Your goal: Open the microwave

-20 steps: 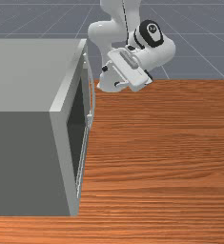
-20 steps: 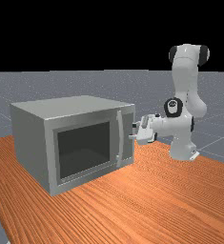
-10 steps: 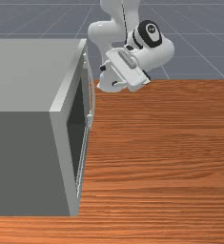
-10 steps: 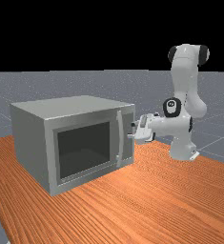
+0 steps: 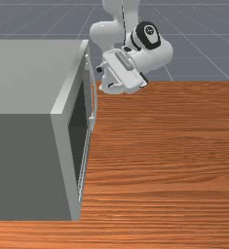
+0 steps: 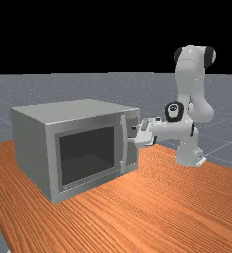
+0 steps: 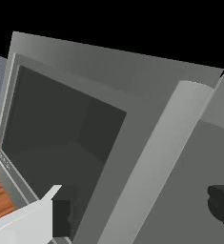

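The gripper (image 5: 104,78) is beside the microwave's front in the front view, its fingers spread apart. The grey microwave (image 6: 31,143) has its door (image 6: 85,150) closed, with a long upright handle (image 6: 125,148) near the far view's right end of the front. In the far view the gripper (image 6: 132,134) is just right of the handle's upper half. From the wrist view, the gripper (image 7: 138,209) is open and the handle (image 7: 151,162) runs slantwise between its two fingers. Neither finger is seen pressing on it; contact cannot be told.
Orange-brown wooden table (image 5: 169,160) extends to the front view's right of the microwave. A flat control panel (image 6: 133,153) stands beside the handle, close to the fingers. The microwave's dark window (image 7: 61,124) lies on the handle's other side.
My hand has moved toward the handle, leftward in both the front and far views. The microwave and its door have stayed put.
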